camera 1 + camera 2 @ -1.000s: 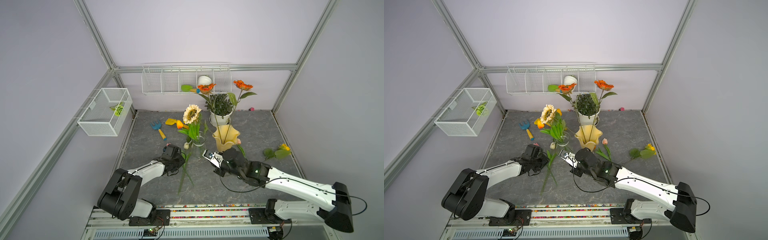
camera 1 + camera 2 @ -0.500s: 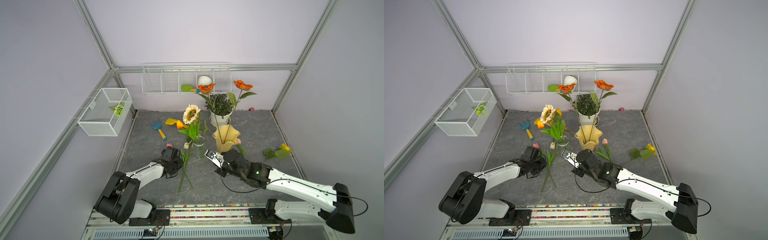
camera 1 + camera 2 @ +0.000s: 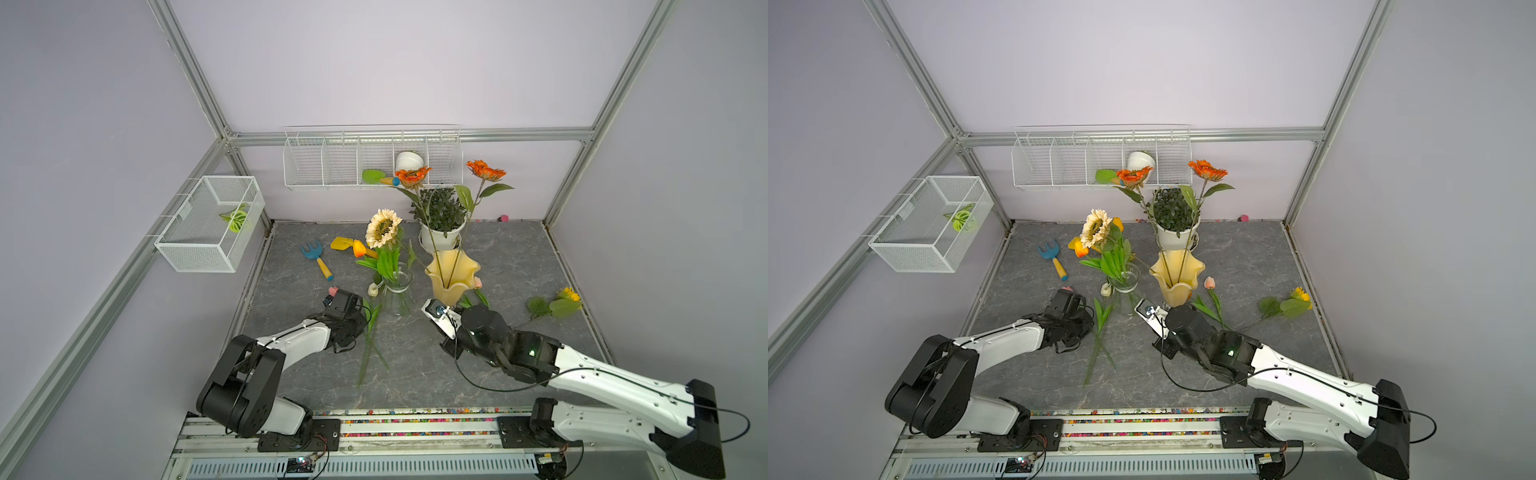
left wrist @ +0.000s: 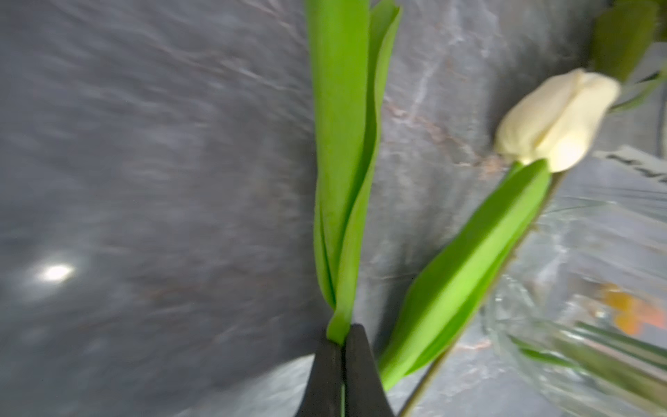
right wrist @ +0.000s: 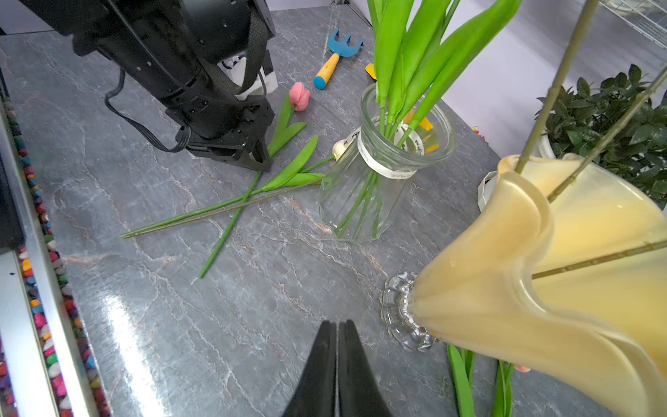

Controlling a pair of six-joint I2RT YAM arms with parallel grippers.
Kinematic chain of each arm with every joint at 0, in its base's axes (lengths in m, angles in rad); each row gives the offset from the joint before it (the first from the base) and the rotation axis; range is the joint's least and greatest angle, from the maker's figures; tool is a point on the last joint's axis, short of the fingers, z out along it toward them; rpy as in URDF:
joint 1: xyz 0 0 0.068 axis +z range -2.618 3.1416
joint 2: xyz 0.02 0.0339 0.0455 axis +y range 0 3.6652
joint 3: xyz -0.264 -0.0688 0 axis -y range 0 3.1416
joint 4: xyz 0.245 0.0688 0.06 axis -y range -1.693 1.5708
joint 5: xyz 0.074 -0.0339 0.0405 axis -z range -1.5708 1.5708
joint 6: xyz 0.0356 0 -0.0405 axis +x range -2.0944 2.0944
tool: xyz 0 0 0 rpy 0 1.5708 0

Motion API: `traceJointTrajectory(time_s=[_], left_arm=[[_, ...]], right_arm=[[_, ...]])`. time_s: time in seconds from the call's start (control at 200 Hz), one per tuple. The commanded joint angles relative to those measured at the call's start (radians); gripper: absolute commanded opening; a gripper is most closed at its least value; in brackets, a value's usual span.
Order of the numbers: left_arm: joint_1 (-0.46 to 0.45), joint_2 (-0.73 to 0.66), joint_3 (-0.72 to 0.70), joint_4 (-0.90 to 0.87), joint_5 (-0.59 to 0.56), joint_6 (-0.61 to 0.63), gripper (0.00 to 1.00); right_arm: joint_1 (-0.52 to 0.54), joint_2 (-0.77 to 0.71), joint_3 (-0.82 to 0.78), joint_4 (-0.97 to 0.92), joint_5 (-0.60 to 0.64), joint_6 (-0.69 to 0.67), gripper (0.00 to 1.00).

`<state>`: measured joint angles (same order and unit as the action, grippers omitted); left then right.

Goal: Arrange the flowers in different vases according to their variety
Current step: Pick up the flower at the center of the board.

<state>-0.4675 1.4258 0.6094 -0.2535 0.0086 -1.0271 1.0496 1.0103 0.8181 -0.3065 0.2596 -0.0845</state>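
Tabletop (image 5: 252, 289) grey marble, pale veins; tall vase (image 5: 487, 289) pale yellow, clear foot; short vase (image 5: 361, 202) clear glass, white band; pink tulip (image 5: 299, 95), cream tulip (image 4: 556, 119), both green-leaved; cream sunflower (image 3: 383, 227) dark centre; orange blooms (image 3: 485, 170); rake (image 3: 319, 262) blue head, yellow handle

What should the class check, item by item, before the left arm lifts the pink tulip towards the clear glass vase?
1. The left gripper is shut on the pink artificial tulip, just below the leaves on its long green stalk: ok.
2. The grip holds stem, not leaf alone: cannot tell.
3. The held stem is free of the white tulip lying beside it: not ok, the stems cross.
4. The clear ribbed glass vase is upright, with room at its mouth: ok.
5. The right gripper is shut, empty and apart from both tulips: ok.
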Motion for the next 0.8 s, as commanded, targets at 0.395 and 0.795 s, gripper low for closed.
traceJointTrajectory(time_s=[0.395, 0.795], left_arm=[[-0.001, -0.422, 0.204, -0.491, -0.436, 0.243, 0.00], [-0.005, -0.817, 0.204, 0.027, -0.110, 0.597, 0.00]], right_arm=[[-0.018, -0.270, -0.034, -0.057, -0.266, 0.119, 0.09], [-0.059, -0.388, -0.014, -0.156, -0.220, 0.131, 0.09]])
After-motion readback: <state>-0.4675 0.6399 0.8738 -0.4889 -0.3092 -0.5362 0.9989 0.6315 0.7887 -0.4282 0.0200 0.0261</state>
